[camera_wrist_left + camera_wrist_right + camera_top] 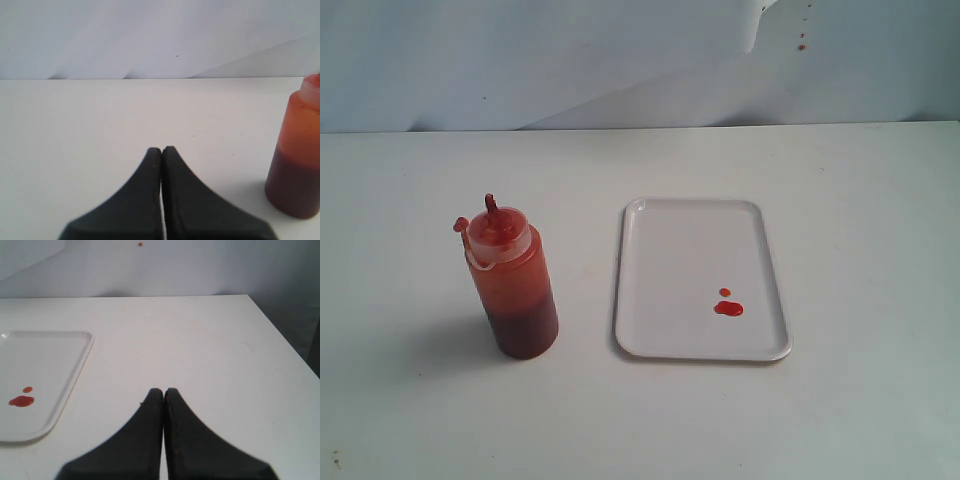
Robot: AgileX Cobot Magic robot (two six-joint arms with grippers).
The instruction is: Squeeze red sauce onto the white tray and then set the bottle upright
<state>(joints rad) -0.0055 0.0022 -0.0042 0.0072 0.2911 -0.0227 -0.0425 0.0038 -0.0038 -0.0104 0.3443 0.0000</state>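
The bottle (pixel 510 280) stands upright on the tabletop (pixel 420 420), left of the white tray (pixel 690 240). Red sauce (pixel 728 307) sits as two blobs in the tray's near right part. The left pincer (pixel 161 149) and right pincer (pixel 163 390) are both closed and empty.

Red-orange bottle (pixel 510 285) upright, left of white tray (pixel 660 240), red sauce (pixel 728 307) blobs on tray

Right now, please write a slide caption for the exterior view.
Bottle standing upright beside white tray with two red sauce blobs.
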